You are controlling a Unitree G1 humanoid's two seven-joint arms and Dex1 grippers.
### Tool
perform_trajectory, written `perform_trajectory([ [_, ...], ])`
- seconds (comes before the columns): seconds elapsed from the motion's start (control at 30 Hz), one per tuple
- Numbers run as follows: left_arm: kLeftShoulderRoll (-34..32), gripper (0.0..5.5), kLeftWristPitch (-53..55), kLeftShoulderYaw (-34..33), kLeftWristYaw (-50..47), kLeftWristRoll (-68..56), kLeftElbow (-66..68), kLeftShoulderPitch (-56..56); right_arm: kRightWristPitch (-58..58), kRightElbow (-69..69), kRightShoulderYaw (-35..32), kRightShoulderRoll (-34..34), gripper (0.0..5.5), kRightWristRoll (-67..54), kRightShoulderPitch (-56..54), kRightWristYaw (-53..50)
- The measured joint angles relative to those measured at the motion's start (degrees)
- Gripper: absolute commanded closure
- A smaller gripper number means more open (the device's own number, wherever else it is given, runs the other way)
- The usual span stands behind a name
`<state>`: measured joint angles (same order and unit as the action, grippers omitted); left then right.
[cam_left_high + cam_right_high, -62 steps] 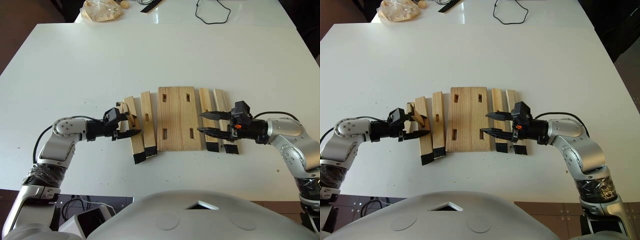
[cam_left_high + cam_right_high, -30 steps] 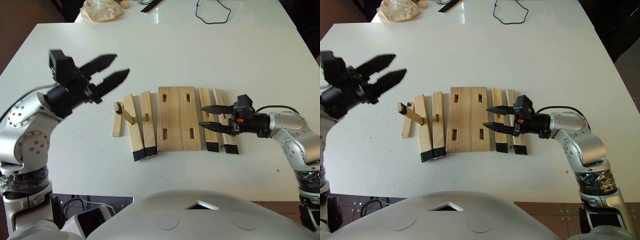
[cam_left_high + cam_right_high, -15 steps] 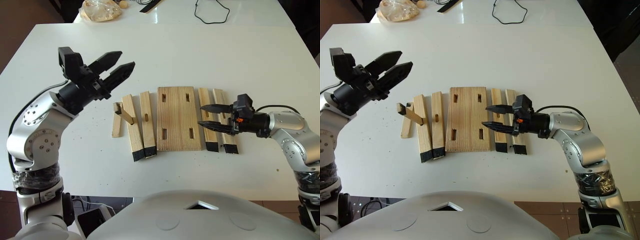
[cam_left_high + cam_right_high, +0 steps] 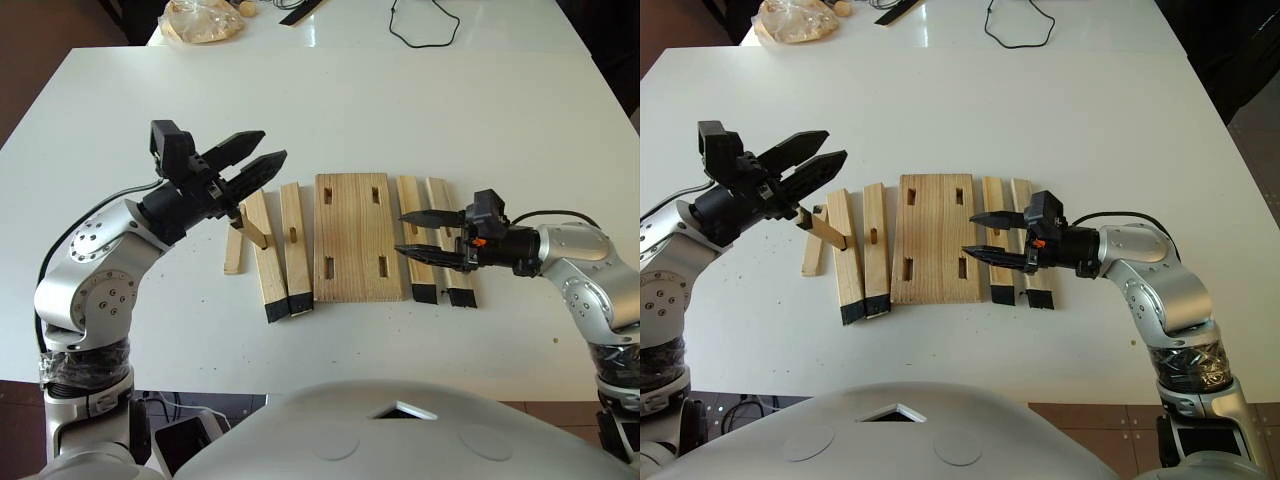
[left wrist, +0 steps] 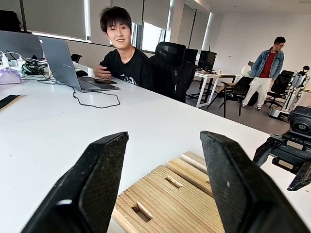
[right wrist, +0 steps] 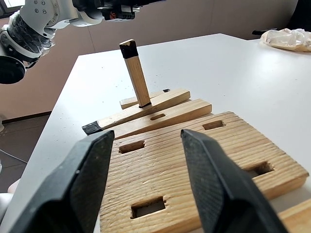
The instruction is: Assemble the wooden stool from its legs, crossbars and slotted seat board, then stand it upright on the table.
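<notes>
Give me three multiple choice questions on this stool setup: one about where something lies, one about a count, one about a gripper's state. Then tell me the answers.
1. Where does the seat board lie?
A) between two pairs of legs
B) stacked on top of the legs
C) at the table's far edge

2. How many slots does the seat board have?
A) two
B) six
C) four

3. What state is the right gripper in?
A) shut on a leg
B) open and empty
C) shut on a crossbar

Answers:
1 A: two legs lie flat on each side of it.
2 C: two slots show near each end.
3 B: its jaws stand apart, gripping nothing.
</notes>
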<state>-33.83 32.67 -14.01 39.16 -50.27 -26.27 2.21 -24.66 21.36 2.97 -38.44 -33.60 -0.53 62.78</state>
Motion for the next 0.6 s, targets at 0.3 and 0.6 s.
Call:
perform_trajectory([
  [0.3,5.8,2.75,-13.6,4.6,6.6,6.8,10.6,-2.8,0.4,-0.6,1.8,0.0,2.97,1.0,-0.1,0.5],
  [0.6,3.4,2.75,-7.4,-1.0,2.0,2.4,8.7,0.6,0.4,-1.1,1.5,-0.3,2.97,0.9,-0.5,1.5],
])
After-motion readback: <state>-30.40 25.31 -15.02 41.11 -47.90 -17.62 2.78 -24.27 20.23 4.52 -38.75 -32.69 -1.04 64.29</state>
